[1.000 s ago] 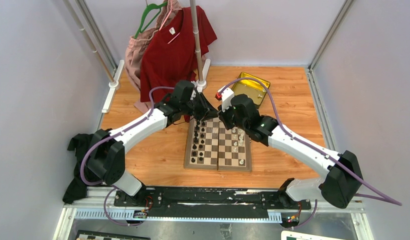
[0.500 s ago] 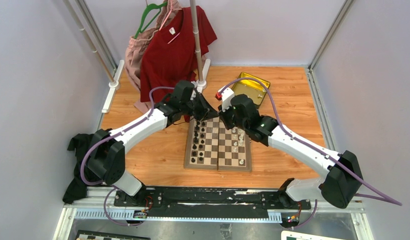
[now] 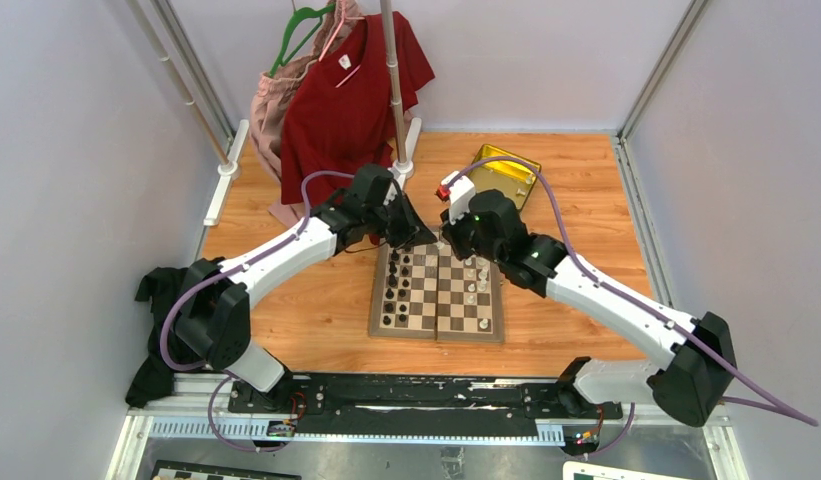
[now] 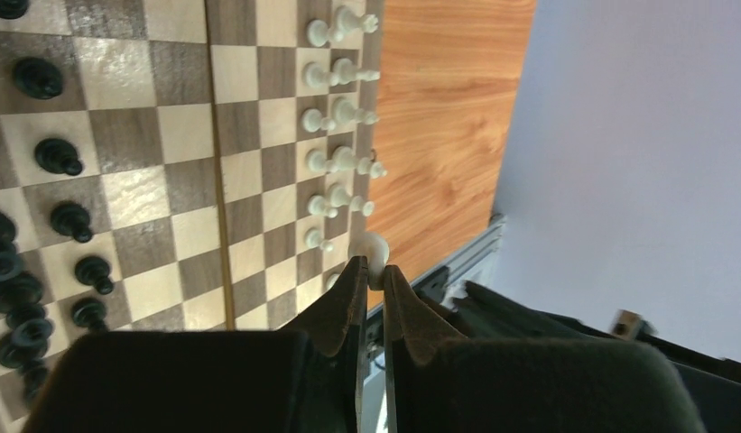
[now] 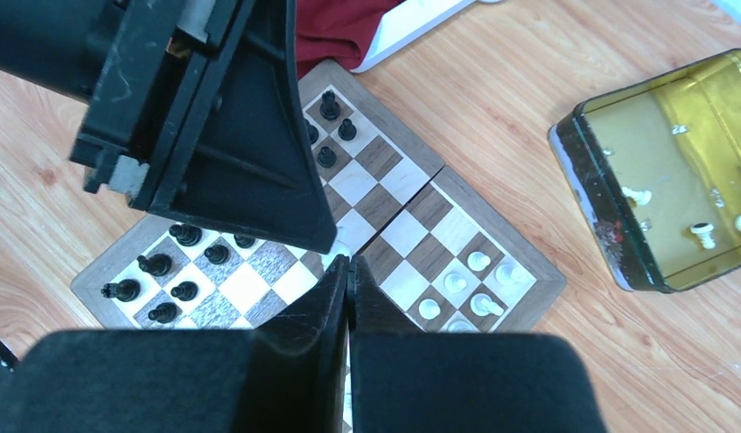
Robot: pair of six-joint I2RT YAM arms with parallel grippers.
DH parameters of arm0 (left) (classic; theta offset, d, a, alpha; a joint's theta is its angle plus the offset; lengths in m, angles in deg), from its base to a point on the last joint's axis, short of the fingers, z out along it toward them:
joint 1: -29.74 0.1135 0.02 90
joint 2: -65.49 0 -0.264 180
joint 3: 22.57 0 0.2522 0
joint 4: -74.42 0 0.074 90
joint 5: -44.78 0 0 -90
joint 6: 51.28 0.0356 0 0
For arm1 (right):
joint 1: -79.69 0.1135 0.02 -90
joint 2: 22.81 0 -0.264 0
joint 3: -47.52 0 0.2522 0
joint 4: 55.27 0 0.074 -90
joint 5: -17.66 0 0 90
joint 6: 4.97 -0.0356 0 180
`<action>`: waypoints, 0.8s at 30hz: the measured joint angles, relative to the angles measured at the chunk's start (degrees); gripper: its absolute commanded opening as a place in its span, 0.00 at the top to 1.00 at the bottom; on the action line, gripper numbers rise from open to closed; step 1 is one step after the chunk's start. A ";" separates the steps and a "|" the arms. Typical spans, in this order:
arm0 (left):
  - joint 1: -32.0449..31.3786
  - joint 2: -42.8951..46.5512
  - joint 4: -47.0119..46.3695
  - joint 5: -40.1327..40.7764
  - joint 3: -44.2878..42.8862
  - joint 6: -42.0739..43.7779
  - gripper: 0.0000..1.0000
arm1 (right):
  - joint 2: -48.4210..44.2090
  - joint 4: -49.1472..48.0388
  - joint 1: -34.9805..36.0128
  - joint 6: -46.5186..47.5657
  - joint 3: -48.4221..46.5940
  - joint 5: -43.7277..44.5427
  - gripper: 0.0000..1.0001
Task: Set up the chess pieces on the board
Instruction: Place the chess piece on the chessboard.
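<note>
Your left gripper [image 4: 374, 269] pinches a white chess piece [image 4: 373, 245] at its fingertips over the board [image 4: 159, 198]; your right gripper [image 5: 348, 263] is closed, holding nothing.

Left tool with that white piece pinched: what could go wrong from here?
1. The white piece is pinched only at the very tips of the left tool; it could slip out.
2. The white rows on the board stand close together; setting it down may topple neighbours.
3. The shut, empty right tool hangs right beside the left one; they could collide.
</note>
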 measured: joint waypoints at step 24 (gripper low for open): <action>-16.63 -2.58 17.09 7.17 -17.18 40.22 1.00 | -6.47 5.14 -6.05 -7.76 1.77 25.22 0.65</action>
